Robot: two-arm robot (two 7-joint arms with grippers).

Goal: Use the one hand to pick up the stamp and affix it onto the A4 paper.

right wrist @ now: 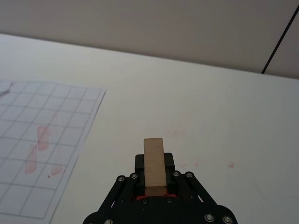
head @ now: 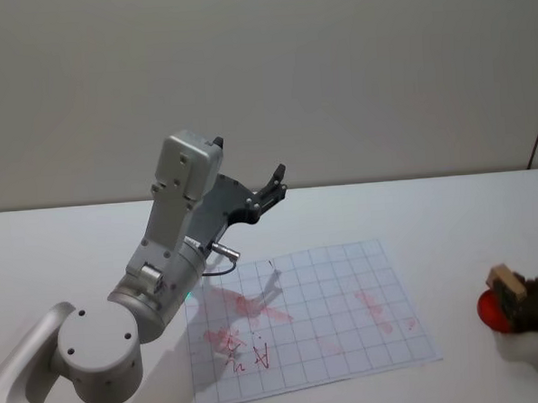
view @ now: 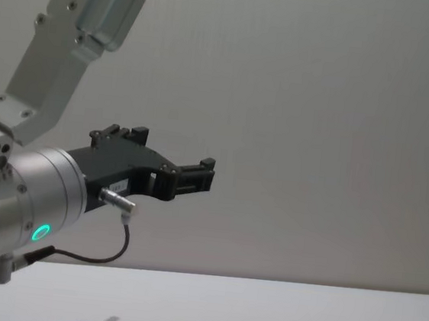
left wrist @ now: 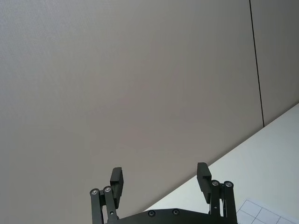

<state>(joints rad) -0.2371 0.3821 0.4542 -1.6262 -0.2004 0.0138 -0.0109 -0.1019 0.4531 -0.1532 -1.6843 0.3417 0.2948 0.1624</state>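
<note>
The stamp has a light wooden handle. My right gripper is shut on it at the table's right side, to the right of the paper. In the right wrist view the stamp's wooden handle stands up between the black fingers. The A4 paper is a gridded sheet with red stamp marks, lying flat at the table's centre; its edge lies off to the stamp's side. My left gripper is raised high above the paper's far left corner, open and holding nothing.
The left arm's large grey body hangs over the paper's left side and hides part of it. Faint red smudges mark the bare white table near the stamp. A plain wall stands behind the table.
</note>
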